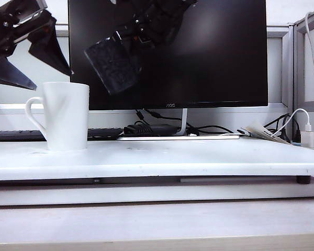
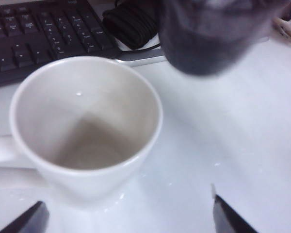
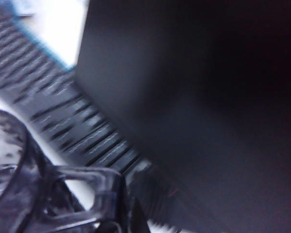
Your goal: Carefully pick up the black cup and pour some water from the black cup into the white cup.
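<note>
The white cup point(image 1: 65, 115) stands at the left of the white table; in the left wrist view the white cup point(image 2: 87, 126) shows an empty inside. The black cup point(image 1: 112, 65) hangs tilted in the air, above and just right of the white one. Its dark underside point(image 2: 203, 39) fills the far part of the left wrist view. My right gripper point(image 1: 130, 32) reaches in from the upper right. In the right wrist view it point(image 3: 136, 213) is shut on the handle of the black cup point(image 3: 14, 184). My left gripper point(image 1: 52, 81) hovers open above the white cup, its fingertips point(image 2: 26, 221) wide apart with nothing between them.
A large dark monitor point(image 1: 167, 52) stands behind the table, with a keyboard point(image 2: 34, 39) and a coil of black cable point(image 1: 149, 129) at its foot. A white charger and its cord point(image 1: 307, 137) sit at the far right. The table's front edge point(image 1: 157, 175) runs across the view.
</note>
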`<state>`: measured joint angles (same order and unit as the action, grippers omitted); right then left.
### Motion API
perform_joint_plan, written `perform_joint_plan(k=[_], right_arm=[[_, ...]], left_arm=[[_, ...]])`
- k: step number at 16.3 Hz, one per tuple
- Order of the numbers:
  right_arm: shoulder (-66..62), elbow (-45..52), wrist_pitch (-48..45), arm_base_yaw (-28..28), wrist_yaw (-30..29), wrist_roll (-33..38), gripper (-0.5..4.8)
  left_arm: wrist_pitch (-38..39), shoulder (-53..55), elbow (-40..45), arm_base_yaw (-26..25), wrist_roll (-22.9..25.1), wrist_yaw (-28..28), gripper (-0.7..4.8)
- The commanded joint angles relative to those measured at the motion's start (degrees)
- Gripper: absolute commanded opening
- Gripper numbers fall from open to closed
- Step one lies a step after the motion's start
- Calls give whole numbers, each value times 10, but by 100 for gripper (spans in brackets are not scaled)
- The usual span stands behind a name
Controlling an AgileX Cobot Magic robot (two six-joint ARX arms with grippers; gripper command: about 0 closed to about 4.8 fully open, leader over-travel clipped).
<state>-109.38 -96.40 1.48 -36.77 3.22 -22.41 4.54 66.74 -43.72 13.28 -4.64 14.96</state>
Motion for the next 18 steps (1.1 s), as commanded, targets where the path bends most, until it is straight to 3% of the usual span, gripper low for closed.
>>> perform_joint_plan(k=[1,6,10,16,18], right_arm=[[-29,-64,-16,-2,7,-6,-6],[-37,-86,5,-9,11,-85,-6],[-37,-86,16,-9,11,-127,-6],[-37,-86,15,-39,16,-200,-6],[-37,-86,12,-50,49,-236,-6]], left_arm=[[-3,-2,-3,0,-20,5,479],[-4,-2,-3,-1,-17,-11,479],[-7,-2,-3,-1,-14,-76,479],[-7,-2,-3,-1,-14,-73,479],[-3,-2,-3,-1,-14,-72,479]])
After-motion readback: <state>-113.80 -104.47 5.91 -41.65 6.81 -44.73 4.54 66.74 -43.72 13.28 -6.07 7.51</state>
